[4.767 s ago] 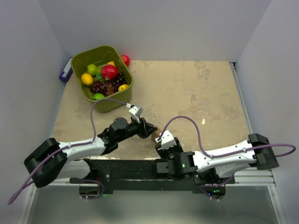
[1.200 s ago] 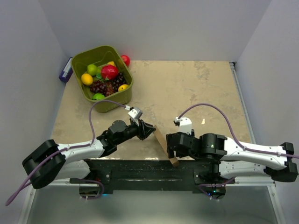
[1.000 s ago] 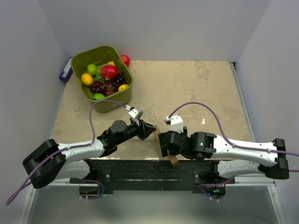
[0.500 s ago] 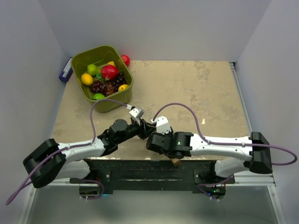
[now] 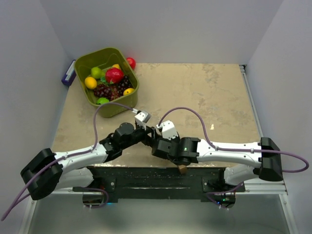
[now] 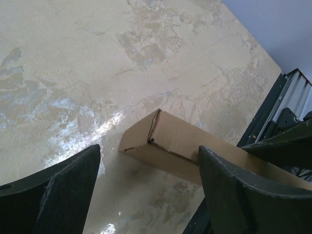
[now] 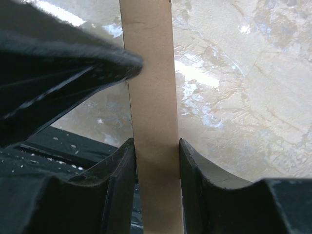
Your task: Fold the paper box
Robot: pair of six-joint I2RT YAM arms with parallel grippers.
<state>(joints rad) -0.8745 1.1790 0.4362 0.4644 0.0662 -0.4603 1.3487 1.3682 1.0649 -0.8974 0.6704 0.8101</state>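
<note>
Our right gripper [image 7: 156, 155] clamps the folded-up paper box [image 7: 150, 68] between both fingers, and the brown strip runs straight ahead from the jaws. Our left gripper [image 6: 148, 148] is spread wide, the box's end just ahead of its fingertips. Under both we see the marbled table [image 6: 73, 58]. Far beyond the left gripper is the olive-green fruit bin [image 5: 115, 108].

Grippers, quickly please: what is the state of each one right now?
Left gripper: open, gripping nothing.
Right gripper: closed on the paper box.
</note>
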